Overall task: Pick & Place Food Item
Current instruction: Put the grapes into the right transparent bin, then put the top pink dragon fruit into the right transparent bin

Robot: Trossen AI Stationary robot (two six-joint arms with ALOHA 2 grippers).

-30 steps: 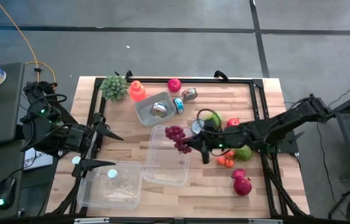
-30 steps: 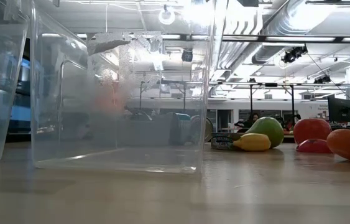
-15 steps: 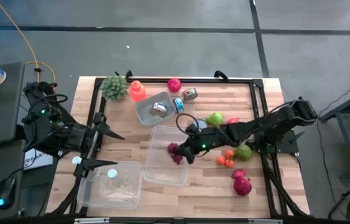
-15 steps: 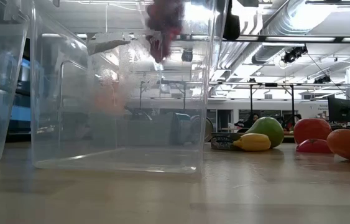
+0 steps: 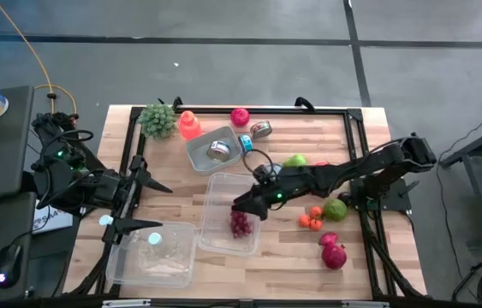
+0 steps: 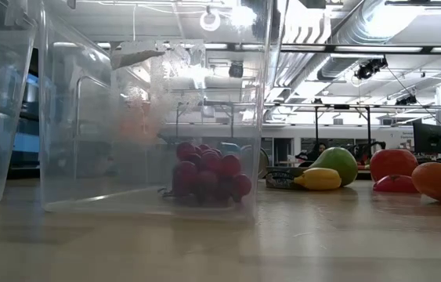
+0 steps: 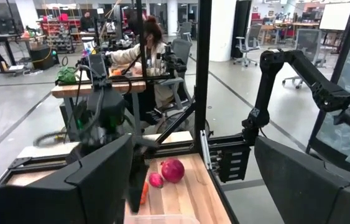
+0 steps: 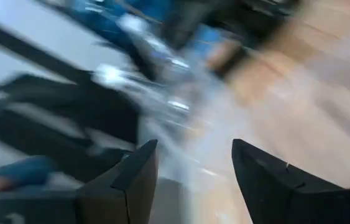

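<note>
A bunch of dark red grapes (image 5: 241, 224) lies on the floor of a clear plastic container (image 5: 220, 190) at the table's middle. The low view shows the grapes (image 6: 204, 183) resting behind the container's clear wall (image 6: 87, 133). My right gripper (image 5: 242, 204) hovers over the container, well above the grapes and clear of them. It is open, and in the right wrist view nothing sits between the fingers of my right gripper (image 8: 193, 168). My left gripper (image 5: 138, 204) waits open at the table's left edge, and in its own view my left gripper (image 7: 193, 180) is also empty.
A second clear tub (image 5: 151, 252) stands near the left front. A grey bowl holding a can (image 5: 213, 150), a green plant (image 5: 158, 120), an orange bottle (image 5: 189, 125) and a red fruit (image 5: 240, 116) are at the back. Green apple (image 5: 336, 208), oranges (image 5: 311, 220) and pomegranates (image 5: 333, 252) lie to the right.
My right gripper carried the grapes toward the table's left and down over the clear container, rolling as it went. It then opened and let go. The grapes dropped from the container's top to its floor, where they now rest.
</note>
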